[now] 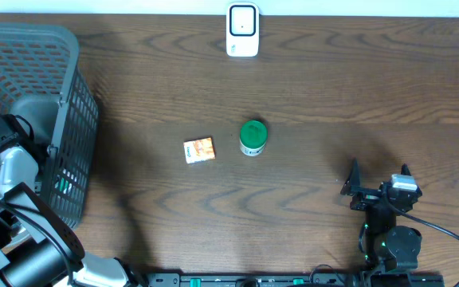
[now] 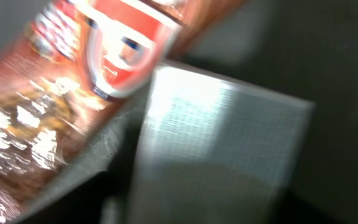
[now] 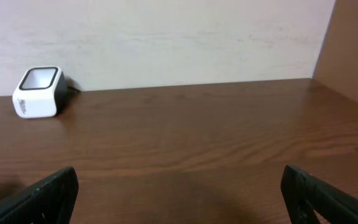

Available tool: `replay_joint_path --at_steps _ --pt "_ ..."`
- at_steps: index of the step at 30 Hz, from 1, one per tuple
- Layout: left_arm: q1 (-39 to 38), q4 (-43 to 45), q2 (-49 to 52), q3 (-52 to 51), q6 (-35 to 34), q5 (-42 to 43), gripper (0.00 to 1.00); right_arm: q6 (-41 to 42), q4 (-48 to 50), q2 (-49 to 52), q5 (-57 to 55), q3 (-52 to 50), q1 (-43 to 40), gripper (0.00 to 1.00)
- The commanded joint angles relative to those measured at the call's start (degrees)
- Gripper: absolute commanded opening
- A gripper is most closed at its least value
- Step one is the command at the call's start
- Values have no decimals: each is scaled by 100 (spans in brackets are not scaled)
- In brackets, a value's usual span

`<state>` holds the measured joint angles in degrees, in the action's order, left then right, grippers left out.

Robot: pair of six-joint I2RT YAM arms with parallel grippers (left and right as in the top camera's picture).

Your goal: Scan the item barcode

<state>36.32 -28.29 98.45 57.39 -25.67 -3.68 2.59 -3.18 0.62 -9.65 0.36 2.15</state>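
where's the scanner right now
In the overhead view the white scanner stands at the far edge of the table, near centre, beyond the green-lidded jar; the right wrist camera sees it at left.

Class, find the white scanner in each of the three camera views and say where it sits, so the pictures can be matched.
Overhead: the scanner is at top centre, at the far edge of the table.
Left wrist: not in it; only blurred packaging shows.
Right wrist: the scanner is at far left, by the wall.
Shared landmark: the dark wood table, seen in the overhead and right wrist views.
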Motion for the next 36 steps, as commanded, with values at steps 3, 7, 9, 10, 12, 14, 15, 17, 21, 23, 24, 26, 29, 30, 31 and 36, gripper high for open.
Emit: replay_joint_path --at_steps 3,7,9,10,12,14,15,17,21,23,24,26,29,30,31,36 --pt "-4 -166 240 -262 -57 173 54 57 -24 -24 9 -4 -33 99" --pt "-2 -249 221 -262 -17 170 52 57 -24 -24 9 -4 -35 99" --pt "-2 -275 155 -216 11 170 52 57 -24 -24 9 -4 -33 99" --pt "-2 -326 103 -160 11 170 52 57 -24 -24 9 -4 -35 99" --pt "-2 -560 -92 109 11 170 52 57 -24 -24 9 -4 -33 99" --pt "-2 -756 -299 358 11 170 52 57 -24 -24 9 -4 -33 99" --pt "-2 -866 -435 514 11 170 52 57 -24 -24 9 -4 -33 99" --pt "-2 -1086 -772 855 11 170 52 57 -24 -24 9 -4 -33 99" --pt "-2 -1329 -1519 1427 44 168 52 57 -24 -24 9 -4 -35 99" --pt "-2 -1344 -1956 1631 52 168 52 57 -24 -24 9 -4 -33 99" --pt "-2 -1342 -2271 1729 52 168 53 57 -24 -24 9 -4 -35 99" --pt "-4 -1318 -2830 1781 50 170 53 57 -24 -24 9 -4 -33 99" --pt "-48 -1416 -3324 1781 52 306 53 57 -24 -24 9 -4 -35 99" --pt "-79 -1478 -3451 1781 52 428 53 57 -24 -24 9 -4 -33 99" --pt "-146 -1580 -3620 1781 50 699 53 57 -24 -24 9 -4 -35 99" --pt "-767 -1869 -3895 1781 46 1862 53 57 -24 -24 9 -4 -33 99"
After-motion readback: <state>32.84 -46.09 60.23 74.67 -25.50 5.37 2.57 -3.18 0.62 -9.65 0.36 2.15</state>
